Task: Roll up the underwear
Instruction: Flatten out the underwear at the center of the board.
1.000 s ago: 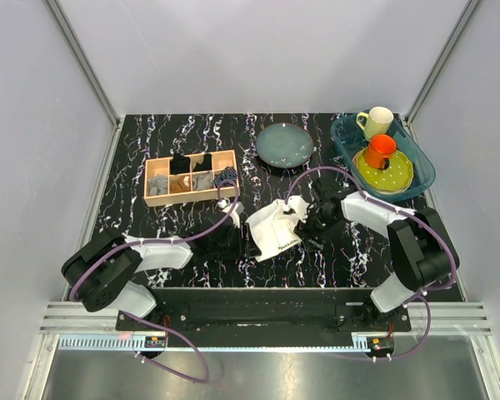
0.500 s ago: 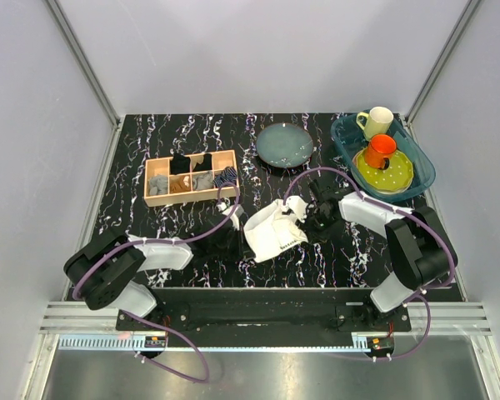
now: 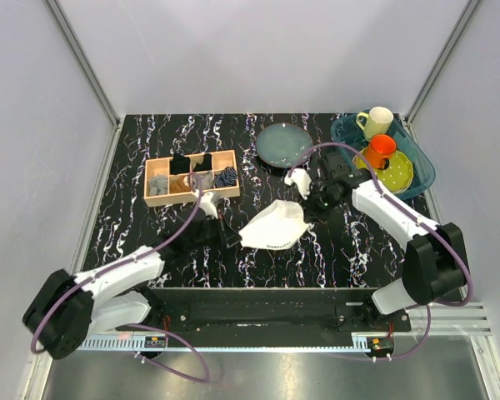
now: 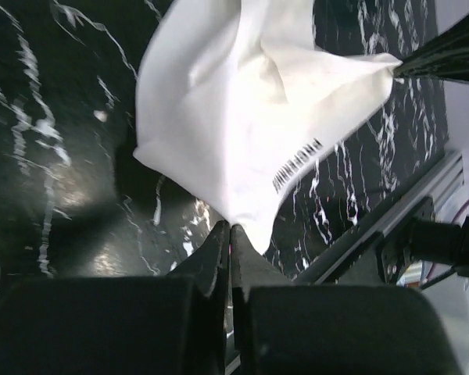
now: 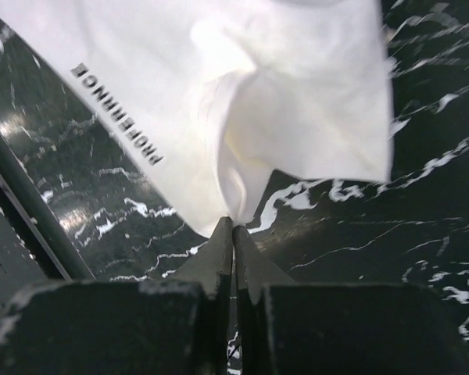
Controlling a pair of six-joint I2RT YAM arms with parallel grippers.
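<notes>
The white underwear (image 3: pixel 275 227) hangs stretched between both grippers above the middle of the black marbled table. My left gripper (image 3: pixel 231 236) is shut on its left corner; in the left wrist view the cloth (image 4: pixel 242 117) fans out from the closed tips (image 4: pixel 230 228). My right gripper (image 3: pixel 312 202) is shut on the right corner; in the right wrist view the underwear (image 5: pixel 242 101), with black lettering on it, runs into the closed tips (image 5: pixel 233 221).
A wooden compartment box (image 3: pixel 191 178) with small dark and grey cloth rolls stands at the back left. A dark round plate (image 3: pixel 284 145) lies behind the cloth. A blue tray (image 3: pixel 419 152) at the back right holds a green plate, an orange cup and a cream mug.
Both grippers have closed on the underwear's corners. They have lifted it and pulled apart, so the crumpled cloth is now stretched out; the right gripper moved toward the back.
</notes>
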